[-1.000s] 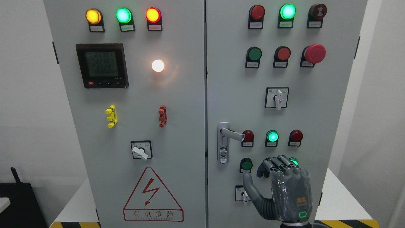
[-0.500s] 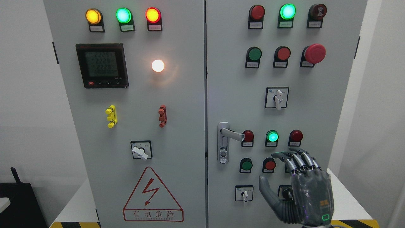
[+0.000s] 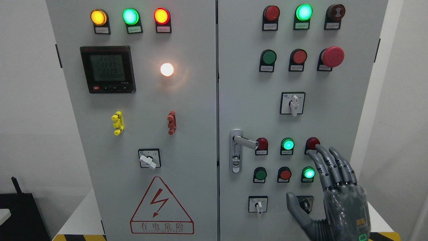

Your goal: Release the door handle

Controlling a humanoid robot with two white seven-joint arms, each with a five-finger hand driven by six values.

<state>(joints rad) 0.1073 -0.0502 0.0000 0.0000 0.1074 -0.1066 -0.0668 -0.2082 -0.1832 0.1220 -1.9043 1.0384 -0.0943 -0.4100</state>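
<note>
Grey cabinet (image 3: pixel 180 150) on white table (image 3: pixel 80 214). Door handle (image 3: pixel 245 142) free, left of centre on the right door. Right hand (image 3: pixel 329 187) spread, empty, lower right. Risk: fingers near the red button (image 3: pixel 313 143) could press it.

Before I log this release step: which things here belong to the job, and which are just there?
Job: door handle; right hand, open and clear of it.
Not the job: meter; emergency stop; warning sign; lit green lamp.
</note>
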